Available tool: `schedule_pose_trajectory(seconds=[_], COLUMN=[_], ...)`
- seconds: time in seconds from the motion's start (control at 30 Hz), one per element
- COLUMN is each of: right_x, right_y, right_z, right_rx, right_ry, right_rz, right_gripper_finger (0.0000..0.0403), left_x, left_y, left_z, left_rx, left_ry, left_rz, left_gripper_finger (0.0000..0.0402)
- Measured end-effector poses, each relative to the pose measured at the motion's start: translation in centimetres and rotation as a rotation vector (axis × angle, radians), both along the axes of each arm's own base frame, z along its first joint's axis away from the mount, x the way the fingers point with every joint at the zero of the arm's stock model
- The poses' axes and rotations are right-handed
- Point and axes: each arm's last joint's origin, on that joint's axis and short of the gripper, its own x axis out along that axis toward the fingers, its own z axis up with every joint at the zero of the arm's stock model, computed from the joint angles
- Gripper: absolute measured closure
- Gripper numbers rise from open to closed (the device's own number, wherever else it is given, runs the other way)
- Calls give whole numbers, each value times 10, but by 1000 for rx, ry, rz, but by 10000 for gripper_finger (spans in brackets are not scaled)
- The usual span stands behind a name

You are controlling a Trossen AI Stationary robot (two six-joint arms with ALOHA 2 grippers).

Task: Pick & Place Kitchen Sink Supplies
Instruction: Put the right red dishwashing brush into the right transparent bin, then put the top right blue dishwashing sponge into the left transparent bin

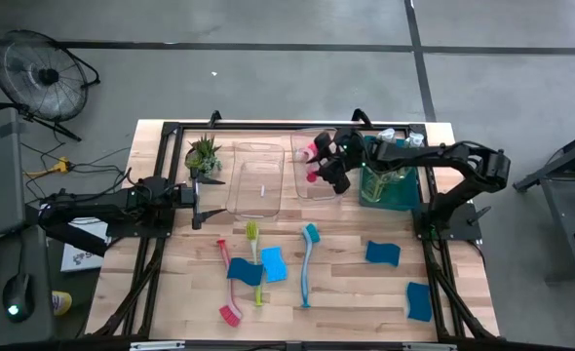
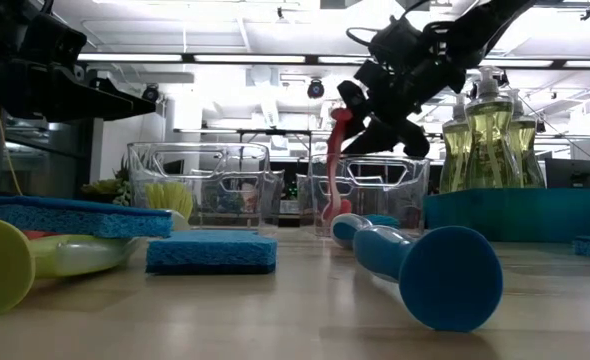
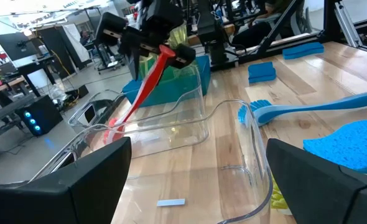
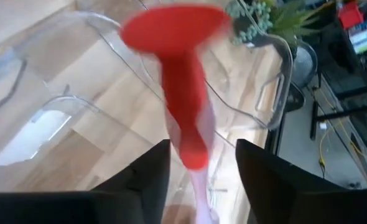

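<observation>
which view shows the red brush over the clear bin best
The left wrist view: the red brush shows nearly full length, slanting from the right gripper into the clear bin. Low view shows it upright; right wrist shows it blurred; high view shows little.

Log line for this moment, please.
right gripper: releasing red brush into clear bin | left gripper: open, waiting by plant

This is a robotics lab or workshop in a large industrial hall, not a kitchen. A wooden surface (image 1: 346, 283) framed in black metal stands on a bare grey concrete floor (image 1: 268, 78) marked with dark lines, with a floor fan (image 1: 42, 76) at ten o'clock and loose cables beside it. Beyond the surface, the level view shows long ceiling strip lights (image 2: 245, 58), and other workbenches with monitors (image 3: 9, 43) stand farther back.
</observation>
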Motion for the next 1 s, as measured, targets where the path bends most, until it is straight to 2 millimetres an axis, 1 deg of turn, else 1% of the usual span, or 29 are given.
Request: schedule_pose_trajectory(seconds=[0.13, 0.27, 0.37, 0.6, 0.73, 0.8, 1.0], right_x=[-1, -2, -2, -2, -2, -4, -12], right_y=[-3, -5, -6, -8, -6, -4, 11], right_z=[0, 0, 1, 5, 16, 23, 46], right_rx=[-5, -40, -72, -116, -140, -124, 35], right_ry=[2, 18, 26, 5, -51, -87, -226], right_rz=[-31, -83, -105, -152, -194, -251, -520], right_gripper_finger=[197, 178, 174, 180, 179, 180, 182], left_x=[0, 0, 0, 0, 0, 0, 0], left_y=[0, 0, 0, 0, 0, 0, 0], left_z=[0, 0, 0, 0, 0, 0, 0], left_rx=[0, 0, 0, 0, 0, 0, 0], left_ry=[0, 0, 0, 0, 0, 0, 0], left_rz=[0, 0, 0, 0, 1, 0, 0], left_gripper_finger=[35, 35, 35, 35, 35, 35, 35])
